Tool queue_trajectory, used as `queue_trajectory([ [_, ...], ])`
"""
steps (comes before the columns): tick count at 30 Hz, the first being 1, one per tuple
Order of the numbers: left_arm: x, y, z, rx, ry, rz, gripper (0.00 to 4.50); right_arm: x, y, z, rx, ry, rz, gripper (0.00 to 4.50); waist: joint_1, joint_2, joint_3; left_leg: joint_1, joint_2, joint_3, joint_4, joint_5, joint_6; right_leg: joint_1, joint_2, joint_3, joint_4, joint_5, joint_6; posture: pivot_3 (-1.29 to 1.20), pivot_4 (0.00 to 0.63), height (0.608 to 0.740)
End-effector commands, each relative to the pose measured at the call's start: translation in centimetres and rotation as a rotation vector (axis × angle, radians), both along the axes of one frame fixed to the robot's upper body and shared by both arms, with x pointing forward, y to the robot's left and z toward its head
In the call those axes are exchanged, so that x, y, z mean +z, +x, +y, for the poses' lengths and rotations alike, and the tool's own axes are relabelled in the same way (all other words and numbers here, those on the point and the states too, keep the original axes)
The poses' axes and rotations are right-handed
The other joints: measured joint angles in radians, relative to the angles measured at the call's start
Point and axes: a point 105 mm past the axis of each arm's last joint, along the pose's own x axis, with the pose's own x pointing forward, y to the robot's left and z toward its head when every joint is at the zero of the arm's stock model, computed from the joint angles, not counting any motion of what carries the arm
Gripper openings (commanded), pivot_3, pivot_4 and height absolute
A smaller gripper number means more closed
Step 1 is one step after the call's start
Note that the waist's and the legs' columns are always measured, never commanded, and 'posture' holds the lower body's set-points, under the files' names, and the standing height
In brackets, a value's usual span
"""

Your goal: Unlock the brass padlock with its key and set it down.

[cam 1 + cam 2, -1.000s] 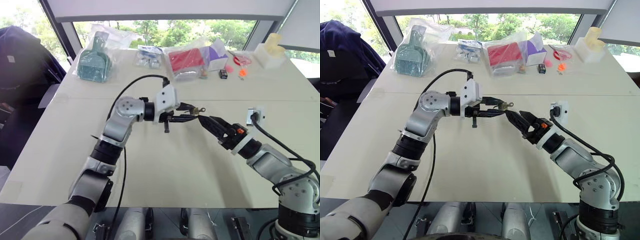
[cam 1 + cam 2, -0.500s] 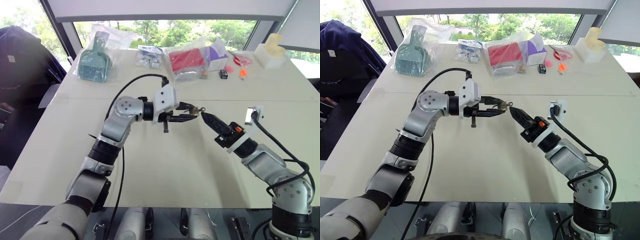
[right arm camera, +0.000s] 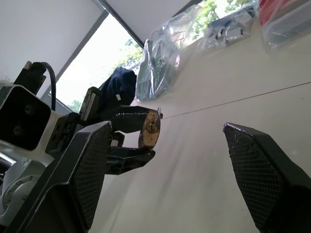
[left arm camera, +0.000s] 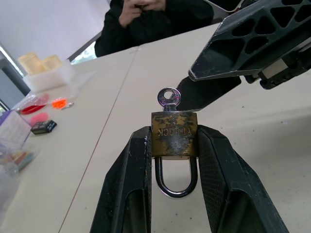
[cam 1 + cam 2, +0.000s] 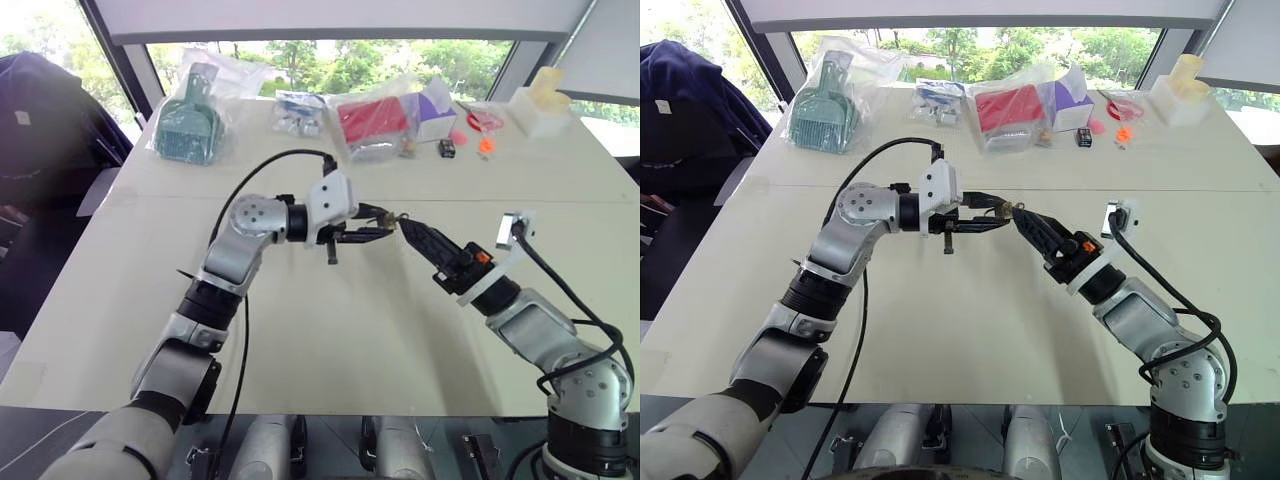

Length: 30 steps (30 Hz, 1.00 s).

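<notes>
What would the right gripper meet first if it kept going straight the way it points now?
Most likely the key standing out of the brass padlock, which the left gripper holds clamped; the right gripper is open just before it.

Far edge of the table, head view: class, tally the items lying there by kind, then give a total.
Clear bags with contents: 4 (green, blue-white, red, red scissors)
Purple box: 1
White block: 1
Small loose items: 3
Total: 9

My left arm reaches across toward the right, its tool (image 4: 174,145) level and clamped tight. My right arm comes in from the near right, its tool (image 5: 412,232) angled far-left with fingers (image 3: 82,174) spread wide, tips just beside the left tool's.
</notes>
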Motion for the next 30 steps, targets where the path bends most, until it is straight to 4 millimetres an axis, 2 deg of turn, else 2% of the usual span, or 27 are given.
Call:
queue_trajectory([
  [1,1.0,-0.8,-0.3,-0.028,-0.02,-0.044,0.74,1.3,-0.1,0.5,0.012,0.013,-0.055,3.26,0.0,0.0,0.0,0.0,0.0,0.0,0.0,0.0,0.0,0.0,0.0,0.0,0.0,0.0,0.0,0.0,0.15,0.735],
  [2,0.9,-0.9,-0.3,-0.03,-0.02,-0.044,0.74,1.3,0.0,0.5,0.01,0.015,-0.054,3.01,0.0,0.0,0.0,0.0,0.0,0.0,0.0,0.0,0.0,0.0,0.0,0.0,0.0,0.0,0.0,0.0,0.15,0.735],
  [7,0.9,-1.2,-0.4,-0.033,-0.022,-0.049,0.74,1.3,0.1,0.9,0.014,0.023,-0.048,0.41,0.001,0.0,0.0,0.0,0.0,0.0,0.0,0.0,0.0,0.0,0.0,0.0,0.0,0.0,0.0,0.0,0.15,0.735],
  [8,0.9,-1.2,-0.4,-0.031,-0.023,-0.054,0.74,1.3,0.1,1.0,0.017,0.024,-0.045,0.04,0.0,0.0,0.0,0.0,0.0,0.0,0.0,0.0,0.0,0.0,0.0,0.0,0.0,0.0,0.0,0.0,0.15,0.735],
  [18,2.7,-1.0,-0.8,0.004,-0.061,-0.27,0.74,0.9,0.3,1.1,-0.008,0.054,-0.023,0.04,0.001,0.0,0.0,0.0,0.0,0.0,0.0,0.0,0.0,0.0,0.0,0.0,0.0,0.0,0.0,0.0,0.15,0.735],
  [30,4.1,-1.6,-1.5,0.011,-0.086,-0.622,0.74,0.9,1.3,0.6,-0.084,0.206,0.026,0.04,0.001,0.0,0.0,0.0,0.0,0.0,0.0,0.0,0.0,0.0,0.0,0.0,0.0,0.0,0.0,0.0,0.15,0.735],
])
